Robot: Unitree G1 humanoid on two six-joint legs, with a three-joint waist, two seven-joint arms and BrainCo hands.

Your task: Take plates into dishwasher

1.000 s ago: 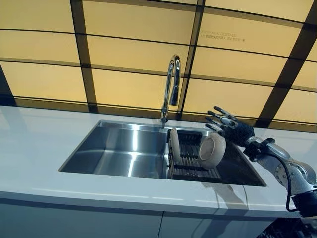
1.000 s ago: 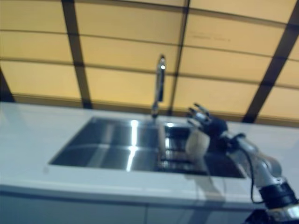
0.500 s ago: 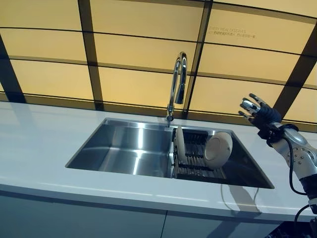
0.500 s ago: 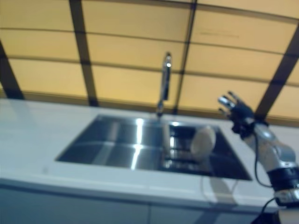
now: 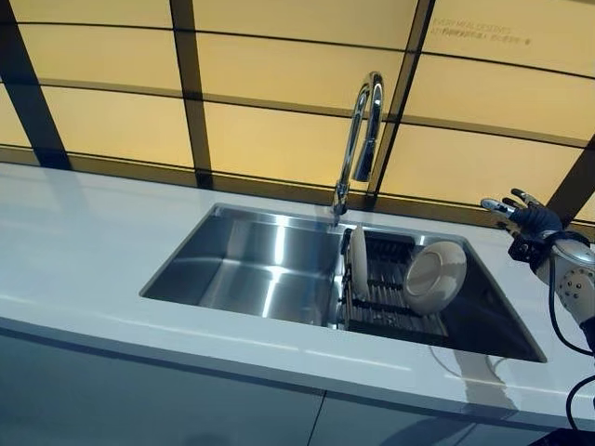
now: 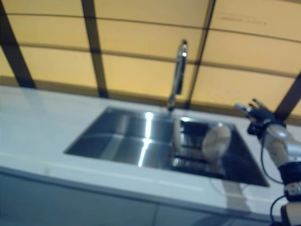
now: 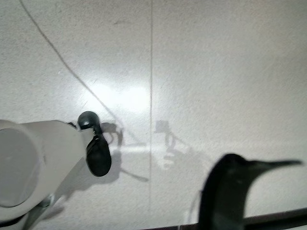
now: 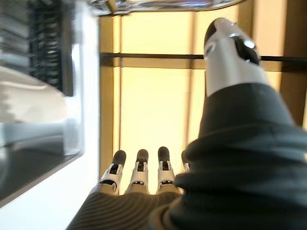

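Two off-white plates, lower right of centre in the left eye view. First plate (image 5: 359,263) stands upright on edge, seen edge-on, at the rack's left end. Second plate (image 5: 434,277), round, tilted, leans further right, apart from the first.

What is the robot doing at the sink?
It is meant to move plates to a dishwasher, but it holds none right now. Two plates stand in the dark rack in the right part of the steel sink: an upright plate and a tilted plate. The right hand hovers open over the white counter, to the right of the sink and touching nothing. The left hand does not show in either eye view.
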